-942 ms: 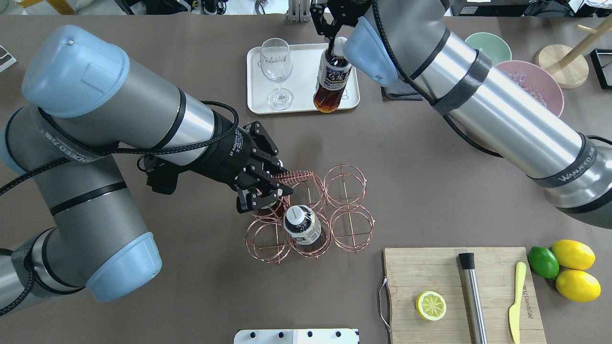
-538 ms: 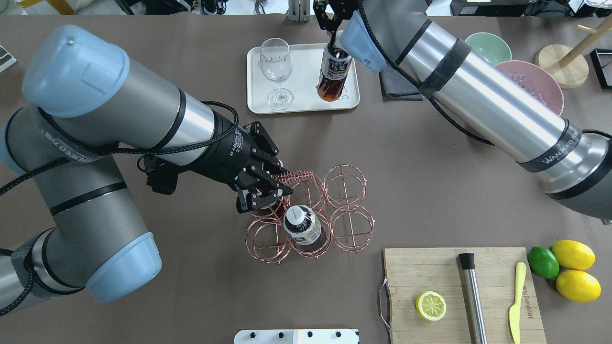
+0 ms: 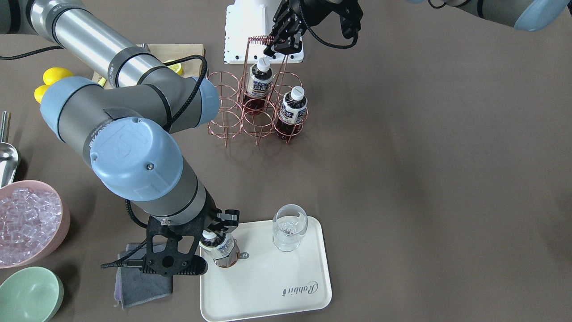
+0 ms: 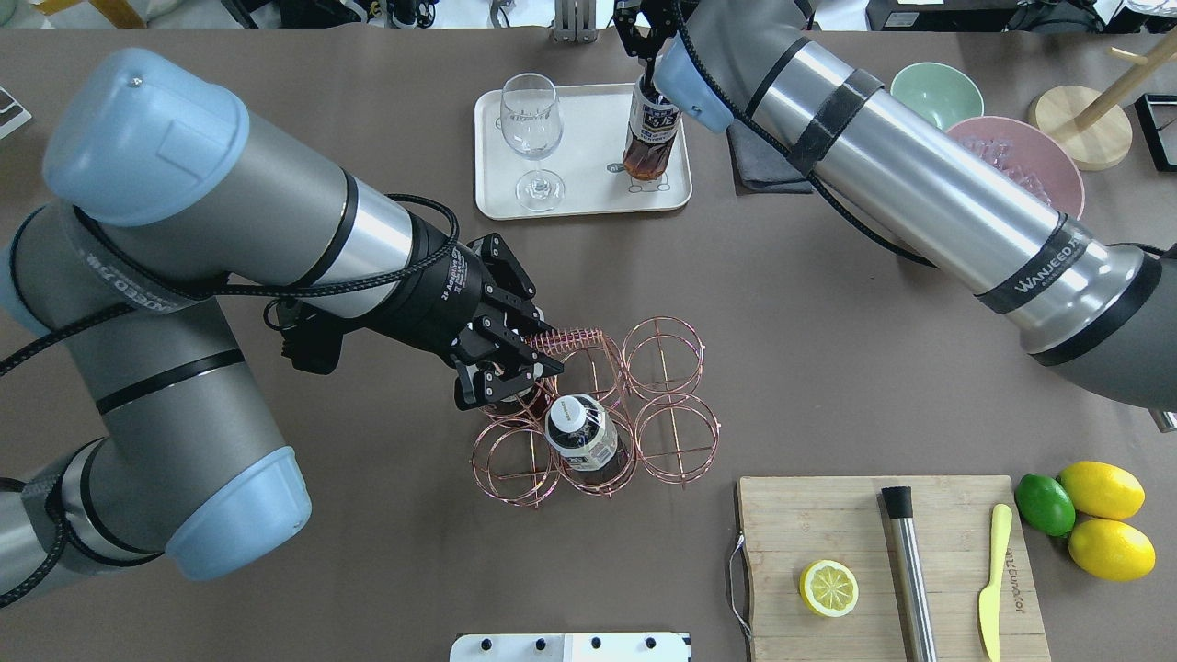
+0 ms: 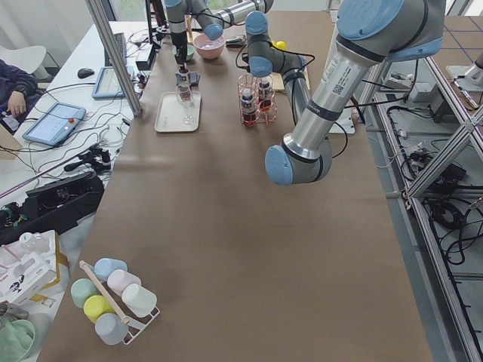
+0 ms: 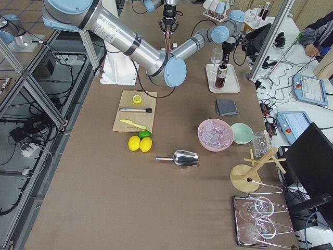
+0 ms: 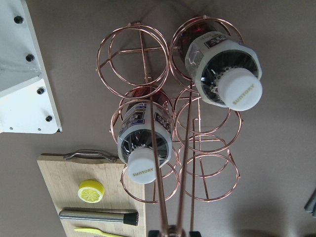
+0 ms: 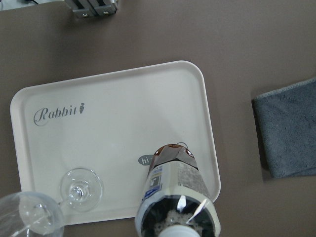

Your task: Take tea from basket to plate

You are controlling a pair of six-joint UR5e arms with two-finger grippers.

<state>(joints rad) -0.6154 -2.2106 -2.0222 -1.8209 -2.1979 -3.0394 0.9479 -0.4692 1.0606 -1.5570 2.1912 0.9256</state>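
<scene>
Right hand (image 3: pixel 210 232) of mine is clenched on the white cap end of the tea (image 4: pixel 649 138). The bottle stands nearly upright at the corner of the plate (image 4: pixel 588 188) nearest the grey cloth (image 4: pixel 761 167), its base over the small bear mark (whether it rests its full weight there I cannot tell). A wine glass (image 4: pixel 531 129) shares the plate on the other side, apart from the bottle. The cloth lies on the surface just beside the plate's edge, partly hidden by my wrist. Past it sit a pink bowl (image 3: pixel 27 221) heaped with ice cubes and a pale green bowl (image 3: pixel 27 293). My left hand (image 4: pixel 533 370) is clenched on the coil-wound handle of the basket (image 4: pixel 678 450), well apart from the plate. Two of the basket's six ring cells are filled, both bottles capped and upright: a second bottle (image 7: pixel 224 69) in an end cell and a third bottle (image 7: pixel 143 143) in the middle cell of the other row, diagonal neighbours. Toward my right a wooden board (image 4: pixel 782 515) carries a lemon half (image 4: pixel 828 588), a steel rod (image 4: pixel 908 570) and a yellow knife (image 4: pixel 995 579), with two lemons (image 4: pixel 1102 489) and a lime (image 4: pixel 1044 504) beside it.
</scene>
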